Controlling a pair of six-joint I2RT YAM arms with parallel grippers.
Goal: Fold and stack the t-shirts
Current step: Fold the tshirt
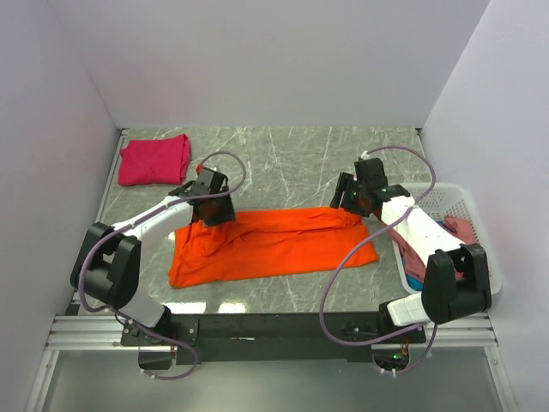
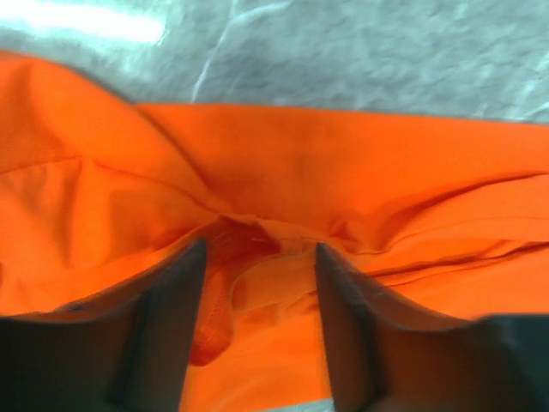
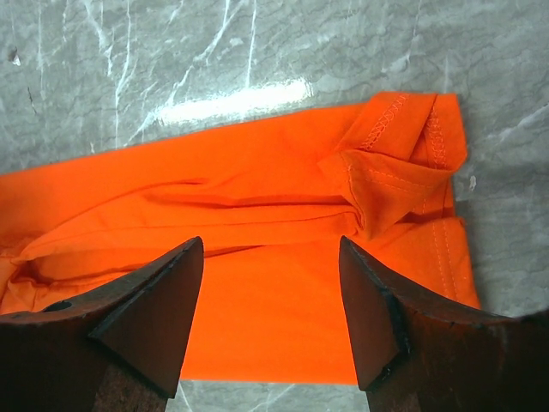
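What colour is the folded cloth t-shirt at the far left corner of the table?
Magenta-pink. The folded cloth t-shirt shows only in the top external view.

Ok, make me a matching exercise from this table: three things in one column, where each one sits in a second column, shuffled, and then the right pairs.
Things:
1. orange t-shirt
2. magenta t-shirt
3. white basket

Places:
A. folded in the far left corner of the table
B. at the right edge
C. spread across the middle

Pairs: 1-C, 2-A, 3-B.
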